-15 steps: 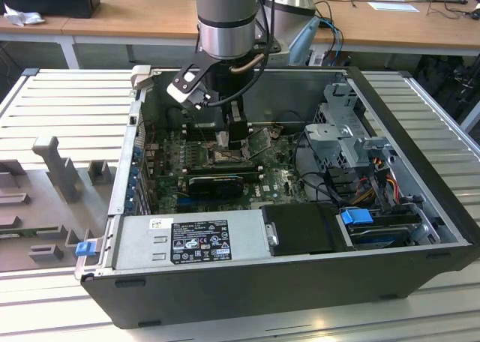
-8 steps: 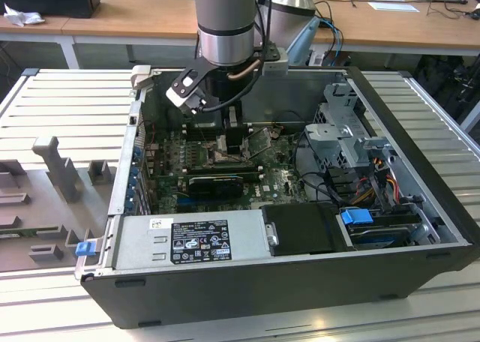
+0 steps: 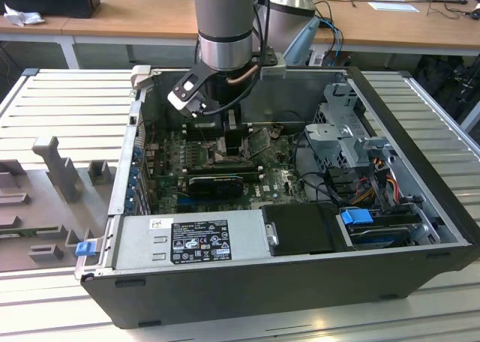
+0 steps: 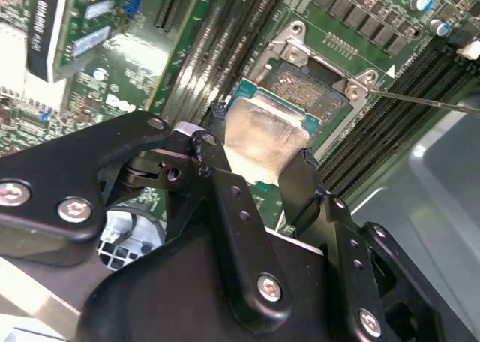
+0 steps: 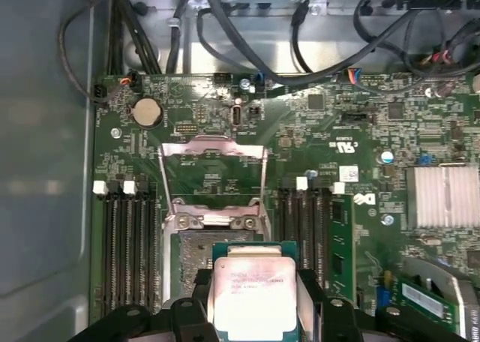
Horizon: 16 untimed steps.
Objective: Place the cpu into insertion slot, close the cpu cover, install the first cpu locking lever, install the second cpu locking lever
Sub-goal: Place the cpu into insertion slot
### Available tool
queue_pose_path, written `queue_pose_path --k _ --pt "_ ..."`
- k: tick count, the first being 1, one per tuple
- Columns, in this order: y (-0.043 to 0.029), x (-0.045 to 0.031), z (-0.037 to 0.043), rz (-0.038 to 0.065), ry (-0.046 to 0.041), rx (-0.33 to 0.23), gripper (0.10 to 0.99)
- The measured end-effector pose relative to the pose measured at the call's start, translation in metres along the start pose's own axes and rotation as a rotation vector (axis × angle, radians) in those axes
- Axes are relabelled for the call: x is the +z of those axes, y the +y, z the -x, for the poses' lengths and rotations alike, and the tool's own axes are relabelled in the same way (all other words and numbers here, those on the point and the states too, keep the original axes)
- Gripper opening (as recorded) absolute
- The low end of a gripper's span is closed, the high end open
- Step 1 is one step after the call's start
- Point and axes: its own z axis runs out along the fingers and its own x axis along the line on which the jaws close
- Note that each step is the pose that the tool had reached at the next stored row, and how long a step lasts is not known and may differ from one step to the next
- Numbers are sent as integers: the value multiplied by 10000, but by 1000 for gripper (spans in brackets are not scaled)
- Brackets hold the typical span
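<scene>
My gripper is shut on the cpu, a flat square chip with a pale silvery face, held by two opposite edges between the black fingers. In the first wrist view the cpu hangs over the near part of the insertion slot, whose dark centre shows beside it. I cannot tell whether chip and slot touch. The cpu cover, a thin silvery frame, stands swung open beyond the slot. In the exterior view the gripper is down inside the computer case over the green board.
A thin metal lever rod sticks out beside the slot. Black memory slots flank it on both sides. A long black graphics card, the power supply, a drive cage and loose cables crowd the case.
</scene>
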Motion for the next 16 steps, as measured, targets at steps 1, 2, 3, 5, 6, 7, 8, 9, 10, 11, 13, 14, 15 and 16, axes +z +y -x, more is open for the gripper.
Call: queue_pose_path --k 1,2,3,5,6,7,8,9,10,11,13,14,15,16 --pt "0 30 -46 1 1 0 525" --pt "-2 57 -58 2 3 0 525" --pt "-4 72 -64 1 2 3 525" --pt "-7 107 -71 0 -4 45 525" --pt "-9 124 -74 1 -6 72 525" --pt "-11 144 -76 1 -8 86 525" --pt "-14 162 -79 2 -8 89 525" --pt "-17 191 -93 3 -7 91 525" --pt "-19 208 -105 2 -8 90 525" --pt "-20 226 -118 1 -10 89 525" --pt "-31 295 -155 2 -10 118 525" --pt "-39 312 -163 3 -10 132 525" --pt "-48 323 -168 2 -12 132 525" --pt "-61 337 -172 2 -12 132 525"
